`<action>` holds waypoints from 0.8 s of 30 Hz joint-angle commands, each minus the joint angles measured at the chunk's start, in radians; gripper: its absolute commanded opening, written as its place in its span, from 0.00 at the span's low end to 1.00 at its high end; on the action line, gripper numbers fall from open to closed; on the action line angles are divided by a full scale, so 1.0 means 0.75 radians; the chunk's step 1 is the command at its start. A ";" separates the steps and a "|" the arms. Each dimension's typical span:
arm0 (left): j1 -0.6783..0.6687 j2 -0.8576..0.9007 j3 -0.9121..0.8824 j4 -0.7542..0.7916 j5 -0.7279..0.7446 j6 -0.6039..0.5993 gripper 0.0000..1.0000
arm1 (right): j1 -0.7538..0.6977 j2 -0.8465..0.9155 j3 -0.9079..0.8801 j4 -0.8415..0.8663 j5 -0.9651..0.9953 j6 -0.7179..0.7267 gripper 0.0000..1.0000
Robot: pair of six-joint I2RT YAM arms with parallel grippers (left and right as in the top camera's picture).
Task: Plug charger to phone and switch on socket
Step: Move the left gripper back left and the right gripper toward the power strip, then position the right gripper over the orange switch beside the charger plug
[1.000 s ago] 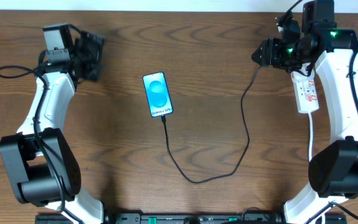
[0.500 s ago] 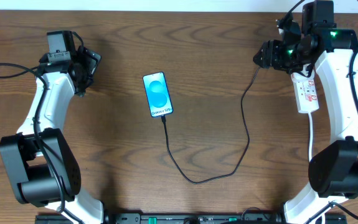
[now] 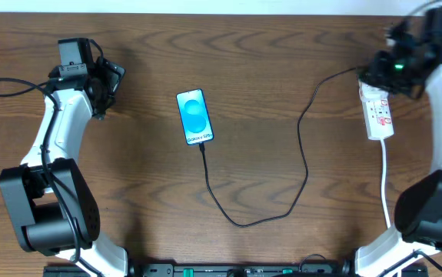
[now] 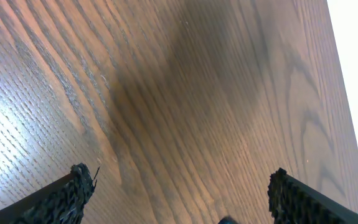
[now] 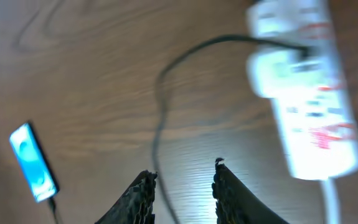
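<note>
Slim black-edged phone [image 3: 194, 117], blue screen lit, flat on wood tabletop [image 3: 128, 192]. Thin black cable [image 3: 306, 158] meets its bottom edge and loops to white power strip [image 3: 377, 115]. Left gripper [image 4: 179, 193] spread wide, right gripper [image 5: 182, 193] parted, both empty.

You have bare tabletop [image 3: 128, 192] left of the phone [image 3: 195, 116]. The charger [image 3: 306, 165] loops between phone and socket [image 3: 379, 117], crossing any direct path there.

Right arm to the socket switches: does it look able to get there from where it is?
Likely yes. The right tool hangs open close by the socket, nothing lies on its switch face, and the charger leaves from one end, clear of the switches.
</note>
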 commanded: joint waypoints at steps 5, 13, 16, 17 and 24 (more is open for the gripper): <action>0.003 0.001 0.008 -0.004 -0.032 0.024 0.92 | -0.224 -0.028 -0.009 0.075 -0.016 -0.005 0.01; 0.003 0.001 0.008 -0.004 -0.032 0.024 0.92 | -0.348 0.042 -0.029 0.099 -0.111 -0.070 0.01; 0.003 0.001 0.008 -0.004 -0.032 0.024 0.92 | -0.377 0.091 -0.029 0.100 -0.133 -0.089 0.01; 0.003 0.001 0.008 -0.004 -0.032 0.024 0.92 | -0.383 0.108 -0.029 0.099 -0.137 -0.089 0.01; 0.003 0.001 0.008 -0.004 -0.032 0.024 0.92 | -0.407 0.310 -0.029 0.143 -0.205 -0.114 0.01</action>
